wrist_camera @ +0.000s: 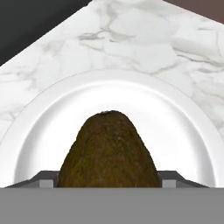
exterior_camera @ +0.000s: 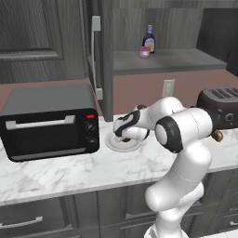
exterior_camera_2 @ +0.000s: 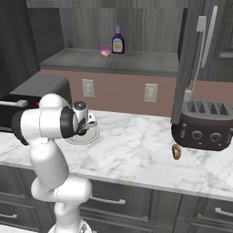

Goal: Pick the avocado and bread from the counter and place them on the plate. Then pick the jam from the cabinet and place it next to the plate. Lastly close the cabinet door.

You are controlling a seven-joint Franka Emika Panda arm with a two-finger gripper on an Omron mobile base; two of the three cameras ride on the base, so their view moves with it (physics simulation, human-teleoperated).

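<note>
Two-finger gripper (wrist_camera: 109, 181) pinching the dark olive-brown oval avocado (wrist_camera: 109, 151) between its tips, right over the round pale grey-white plate (wrist_camera: 183, 131) on the white marble counter (exterior_camera: 69, 172) — contact with plate unclear. Tan-brown bread lump (exterior_camera_2: 176, 152) beside the dark toaster (exterior_camera_2: 204, 125); pink jam jar (exterior_camera_2: 105, 51) on the cabinet shelf (exterior_camera_2: 136, 63) — door (exterior_camera_2: 193, 54) open.

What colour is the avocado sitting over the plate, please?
Dark olive-brown, with a rough speckled skin; the avocado shows best in the hand view, over the pale plate.
</note>
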